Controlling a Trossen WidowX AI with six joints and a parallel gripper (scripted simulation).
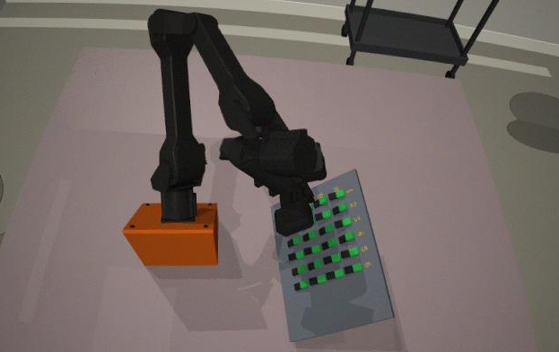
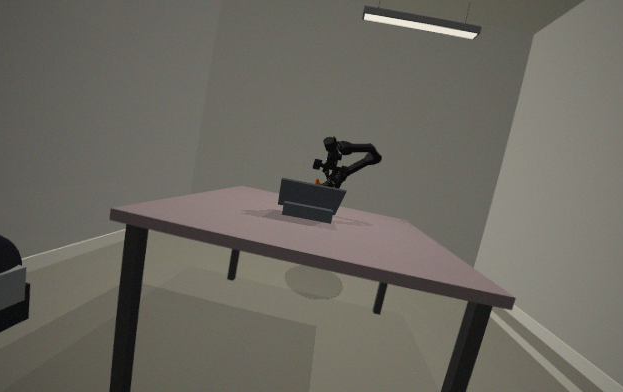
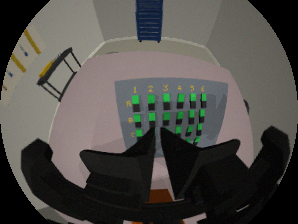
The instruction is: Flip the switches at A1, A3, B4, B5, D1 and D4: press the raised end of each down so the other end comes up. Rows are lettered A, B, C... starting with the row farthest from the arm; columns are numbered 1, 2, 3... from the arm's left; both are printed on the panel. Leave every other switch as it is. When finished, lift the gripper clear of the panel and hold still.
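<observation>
The grey-blue panel (image 1: 377,292) (image 2: 311,192) (image 3: 218,93) stands tilted on the table, with green-and-black switches. A1 (image 1: 336,194) (image 3: 136,103), A3 (image 1: 343,222) (image 3: 166,101), B4 (image 1: 328,243) (image 3: 179,118) and B5 (image 1: 332,259) (image 3: 191,117) show. D4 (image 1: 296,256) shows in the top view; D1 is hidden behind the hand. Which ends are raised is too small to tell surely. My gripper (image 3: 157,131) is shut and empty. In the wrist view its tips overlap the panel just below B2 and B3, hiding parts of rows C and D. Contact cannot be told.
The orange base block (image 1: 179,247) of the arm stands beside the panel on the pink table (image 1: 115,162) (image 2: 243,230). A dark cart (image 1: 406,38) (image 3: 57,67) stands on the floor beyond the table. The forearm and wrist hang over the panel's D1 corner in the top view.
</observation>
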